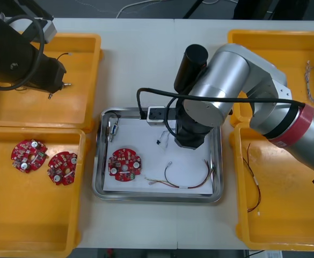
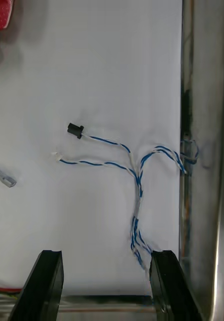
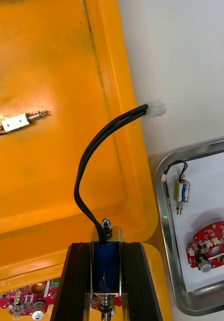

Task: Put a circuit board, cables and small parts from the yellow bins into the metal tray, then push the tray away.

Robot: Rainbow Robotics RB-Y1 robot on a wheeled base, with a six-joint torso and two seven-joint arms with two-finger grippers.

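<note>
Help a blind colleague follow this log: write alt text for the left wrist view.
The left gripper, shut on a small metal part trailing a black cable, hangs over a yellow bin where another part lies. Beside it, the metal tray holds a red circuit board.

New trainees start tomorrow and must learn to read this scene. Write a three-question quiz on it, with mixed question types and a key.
1. True or false: the left end effector is shut on a small metal part with a blue body and a black cable.
2. How many round red circuit boards lie inside the shiny metal tray? A one, B two, C none.
3. Fill in: the twisted cable beneath the open right end effector is white and ____.
Key: 1 true; 2 A; 3 blue.
</note>
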